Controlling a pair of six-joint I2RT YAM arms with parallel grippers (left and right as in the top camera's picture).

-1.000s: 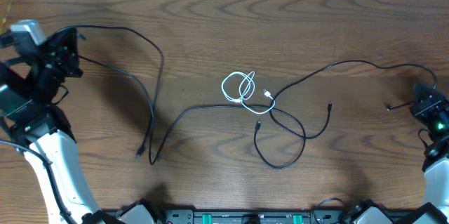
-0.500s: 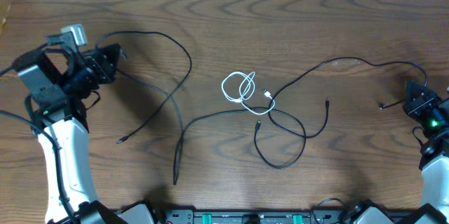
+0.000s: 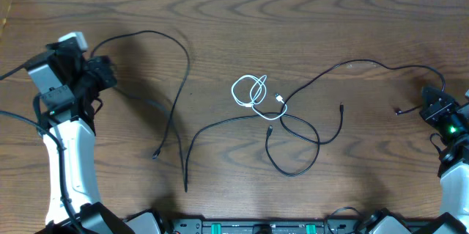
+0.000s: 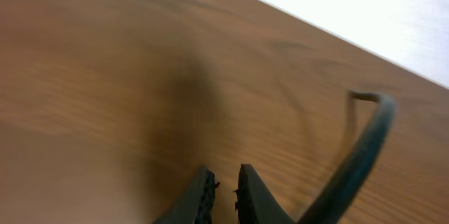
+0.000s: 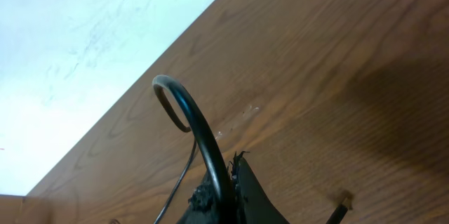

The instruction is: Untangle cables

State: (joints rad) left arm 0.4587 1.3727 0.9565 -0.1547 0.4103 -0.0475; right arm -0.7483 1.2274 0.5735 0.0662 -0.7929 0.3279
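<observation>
Overhead, you have the left gripper (image 3: 108, 67) far out on the left of the table (image 3: 220, 14) and the right gripper (image 3: 431, 106) at the right edge, with the tangle between them, a little right of centre. The white cord (image 3: 252, 102) lies coiled in small loops in the middle. The black cord (image 3: 366, 62) runs from your right gripper up and over in a long arc, down to a spot just right of the white coil, where it crosses itself in two loose loops. From there one strand trails left and bends down to a point near the front edge. A big open arc of it sweeps from your left gripper up, round and down to a plug (image 3: 155, 155) lying loose.

Your right gripper is pressed together on the black cord; the right wrist view shows the cord curling up out of the fingers, and a short plug tail hangs in the air beside them.

Left wrist view shows your left fingertips (image 4: 203, 189) a sliver apart with nothing visible between them; you cannot tell whether they pinch the cord
</observation>
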